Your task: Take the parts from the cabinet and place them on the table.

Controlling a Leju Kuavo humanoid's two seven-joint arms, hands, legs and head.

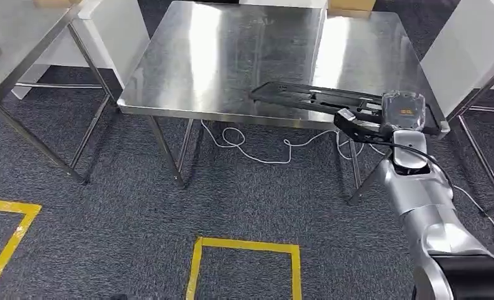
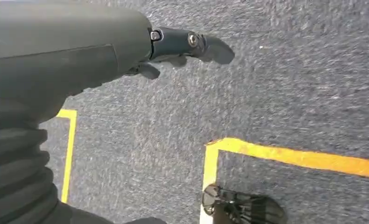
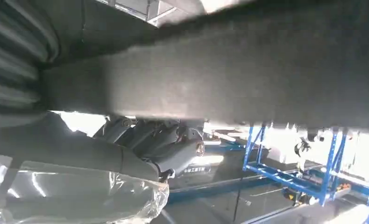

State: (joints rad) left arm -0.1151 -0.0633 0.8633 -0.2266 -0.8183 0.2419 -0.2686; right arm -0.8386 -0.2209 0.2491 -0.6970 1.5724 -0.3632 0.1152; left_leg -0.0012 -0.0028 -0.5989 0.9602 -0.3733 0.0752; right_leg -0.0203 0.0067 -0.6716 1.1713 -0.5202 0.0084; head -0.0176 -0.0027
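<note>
— Where's the part?
— The long black part (image 1: 322, 99) is held up over the near right side of the steel table (image 1: 232, 56), one end reaching toward the middle, the other at the right edge in the right hand (image 1: 382, 122).
— Is the hand holding it?
— It looks so. In the right wrist view the dark fingers (image 3: 173, 144) curl around the underside of the part (image 3: 248, 70), with crinkled clear plastic (image 3: 89, 196) just beside the thumb. From the head view the clear-wrapped hand with an orange patch (image 1: 406, 107) is at that same end.
— And the left hand?
— The left hand (image 2: 126, 51) hangs over grey carpet (image 2: 276, 93) with yellow tape lines (image 2: 290, 156). One dark finger (image 2: 187, 42) sticks out straight; it holds nothing, fingers loosely apart.
— Anything else?
— A white cable (image 1: 263, 147) trails on the floor under the table, and a second steel table (image 1: 19, 44) stands at the left.
</note>
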